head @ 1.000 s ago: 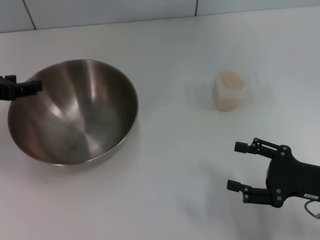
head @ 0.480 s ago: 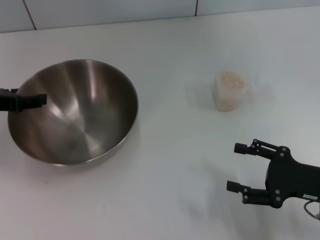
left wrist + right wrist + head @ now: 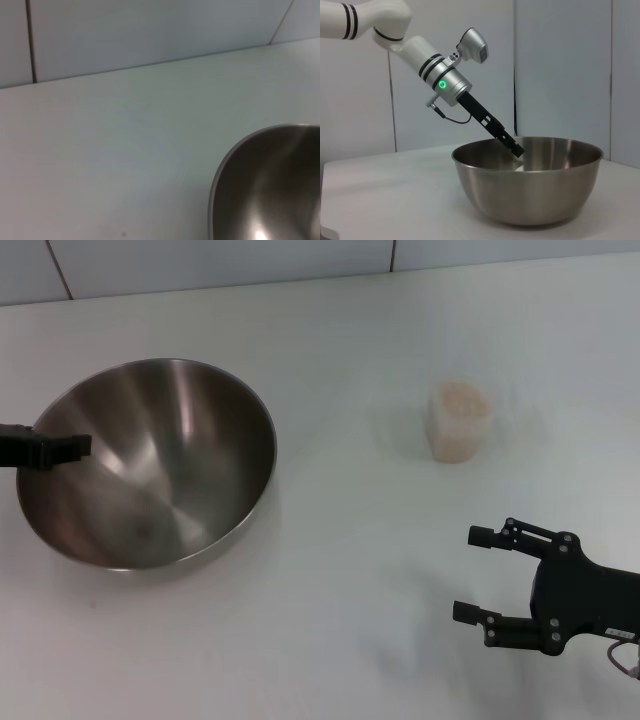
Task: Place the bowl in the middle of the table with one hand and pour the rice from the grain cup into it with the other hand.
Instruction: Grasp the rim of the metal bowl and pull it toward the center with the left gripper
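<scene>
The steel bowl stands on the left part of the white table; it also shows in the left wrist view and the right wrist view. My left gripper reaches over the bowl's left rim and dips just inside it, as the right wrist view shows. The clear grain cup stands upright at the right back, full of pale rice. My right gripper is open and empty, low over the table in front of the cup and well apart from it.
A pale tiled wall runs along the table's far edge. Bare tabletop lies between the bowl and the cup.
My left gripper has moved down at the bowl's left rim, dipping into it. The bowl, cup and right gripper have not moved.
</scene>
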`<state>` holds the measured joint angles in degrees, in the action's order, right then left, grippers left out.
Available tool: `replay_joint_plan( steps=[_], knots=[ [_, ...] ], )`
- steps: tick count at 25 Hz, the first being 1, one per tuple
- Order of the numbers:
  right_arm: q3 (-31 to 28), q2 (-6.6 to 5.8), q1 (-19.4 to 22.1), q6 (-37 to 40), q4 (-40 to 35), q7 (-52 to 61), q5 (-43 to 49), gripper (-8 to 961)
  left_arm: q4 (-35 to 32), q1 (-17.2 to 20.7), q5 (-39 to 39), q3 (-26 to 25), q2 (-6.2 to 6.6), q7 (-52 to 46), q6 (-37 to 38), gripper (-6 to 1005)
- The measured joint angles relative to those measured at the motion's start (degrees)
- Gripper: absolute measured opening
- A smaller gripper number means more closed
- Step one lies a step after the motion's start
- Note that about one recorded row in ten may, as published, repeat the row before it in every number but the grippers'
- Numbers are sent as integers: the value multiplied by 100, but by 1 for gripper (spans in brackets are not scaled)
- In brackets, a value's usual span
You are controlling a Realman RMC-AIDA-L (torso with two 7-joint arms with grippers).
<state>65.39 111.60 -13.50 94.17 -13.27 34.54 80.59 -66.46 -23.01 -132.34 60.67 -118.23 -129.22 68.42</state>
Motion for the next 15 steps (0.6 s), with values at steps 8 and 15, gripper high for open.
replay_joint_plan(
  steps=[8,15],
  knots=[
    [-7,0,-14,0,0,0,0,819,10,-71,-45,-33,-8,-35,21,308],
    [-5,0,-12,0,0,0,0,818,184,-286,-35,-116,2,-115,207,153]
  ],
)
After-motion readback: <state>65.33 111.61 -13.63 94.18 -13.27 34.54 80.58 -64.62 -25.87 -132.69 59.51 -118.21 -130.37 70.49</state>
